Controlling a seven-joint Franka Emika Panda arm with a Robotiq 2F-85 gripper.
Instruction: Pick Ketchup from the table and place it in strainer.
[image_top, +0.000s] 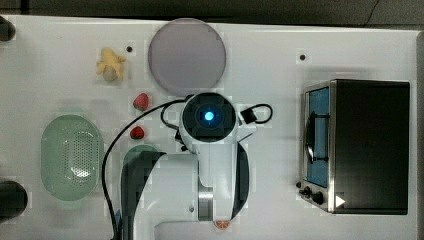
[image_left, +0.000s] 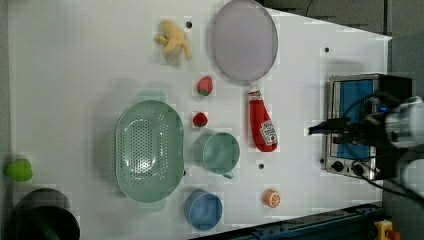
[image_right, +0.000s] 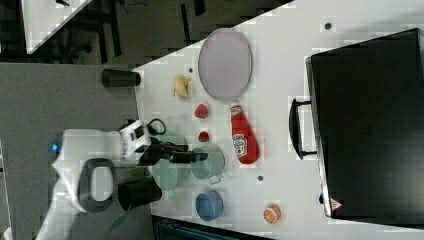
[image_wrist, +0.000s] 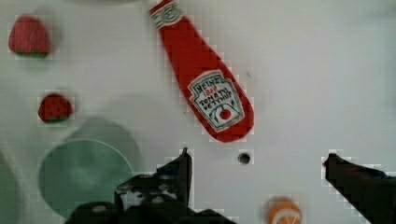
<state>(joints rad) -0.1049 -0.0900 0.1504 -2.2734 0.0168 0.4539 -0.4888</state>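
The Ketchup (image_left: 261, 122) is a red bottle lying flat on the white table (image_left: 75, 75), with its white cap toward the grey plate. In the wrist view the Ketchup (image_wrist: 205, 84) lies just beyond my fingertips, label up. My gripper (image_wrist: 257, 156) hangs above the table, open with nothing between its fingers, over a small dark hole near the bottle's base. The mint-green strainer (image_left: 148, 150) stands empty at the left view's centre left, well apart from the bottle. In the top view the strainer (image_top: 70, 157) is at the left, and the arm hides the bottle.
A grey plate (image_left: 244, 40), two strawberries (image_left: 204, 85) (image_left: 200, 119) and a green cup (image_left: 220, 152) lie around the bottle. A blue cup (image_left: 203, 210), an orange slice (image_left: 272, 198) and a banana (image_left: 172, 37) are further off. A toaster oven (image_top: 360, 145) stands at the top view's right.
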